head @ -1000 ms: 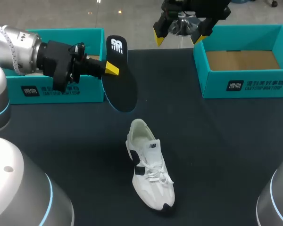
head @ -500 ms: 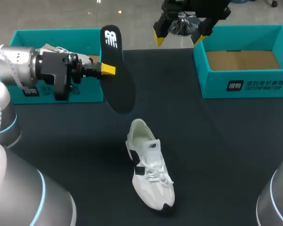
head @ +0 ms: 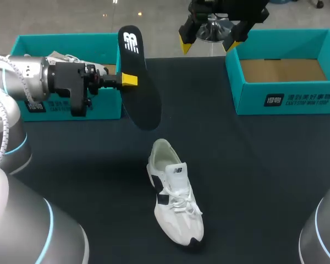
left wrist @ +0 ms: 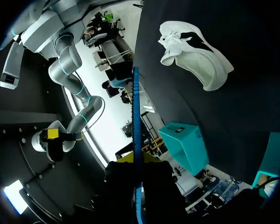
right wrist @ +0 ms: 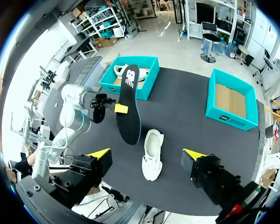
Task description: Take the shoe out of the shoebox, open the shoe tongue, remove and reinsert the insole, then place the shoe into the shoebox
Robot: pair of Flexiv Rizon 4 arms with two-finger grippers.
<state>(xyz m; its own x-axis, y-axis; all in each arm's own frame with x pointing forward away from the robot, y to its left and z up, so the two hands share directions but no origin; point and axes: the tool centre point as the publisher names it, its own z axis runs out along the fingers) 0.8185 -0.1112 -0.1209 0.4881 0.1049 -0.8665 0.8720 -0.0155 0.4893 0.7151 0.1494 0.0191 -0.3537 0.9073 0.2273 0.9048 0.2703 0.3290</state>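
- two teal shoeboxes are set at the far corners of the table: a second white shoe is seen lying in the left shoebox, while only a bare cardboard floor shows in the right shoebox, so the latter is judged to be where the sneaker belongs.
- the black insole is clamped by the left pincer, one yellow tip against each face, about midway along its length.
- the insole is held on edge in the air, logo end up and wider end down, between the left shoebox and the white sneaker; a mid-length grip is judged to keep the floppy piece from drooping.
- the sneaker is stood on its sole near the table's middle, toe toward the robot and its gaping mouth toward the hanging insole, which suits a feed from that side.
- the right pincer is held high over the table's far edge, fingers apart and nothing between them, apparently parked clear of the work.
- removal is judged done and reinsertion due: the wider end would have to be tipped into the mouth first, and buckling against the heel collar is the risk.
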